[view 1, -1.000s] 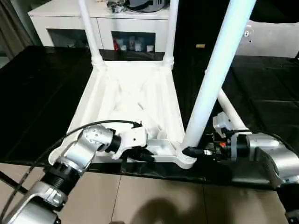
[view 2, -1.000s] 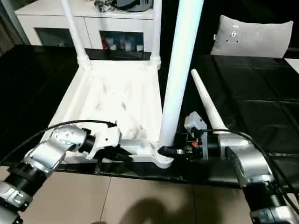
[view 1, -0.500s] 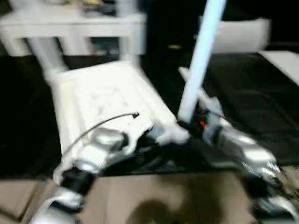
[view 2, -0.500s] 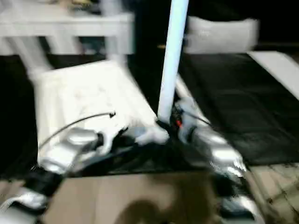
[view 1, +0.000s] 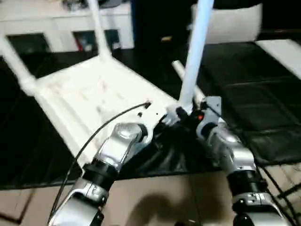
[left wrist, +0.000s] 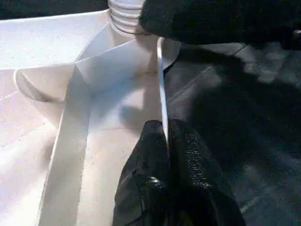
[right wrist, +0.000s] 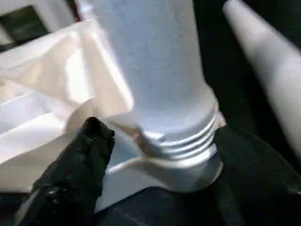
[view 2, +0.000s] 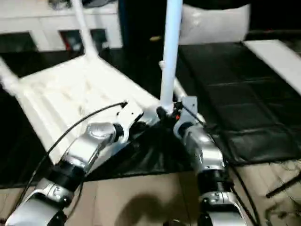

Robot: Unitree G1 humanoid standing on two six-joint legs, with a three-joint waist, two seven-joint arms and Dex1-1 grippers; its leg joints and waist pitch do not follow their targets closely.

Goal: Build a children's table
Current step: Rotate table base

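Left gripper pinches the tabletop rim shut; right gripper's spread fingers flank the upright leg.

tabletop upside down on desk | three legs upright in corners | fourth leg lying right | cabinet behind
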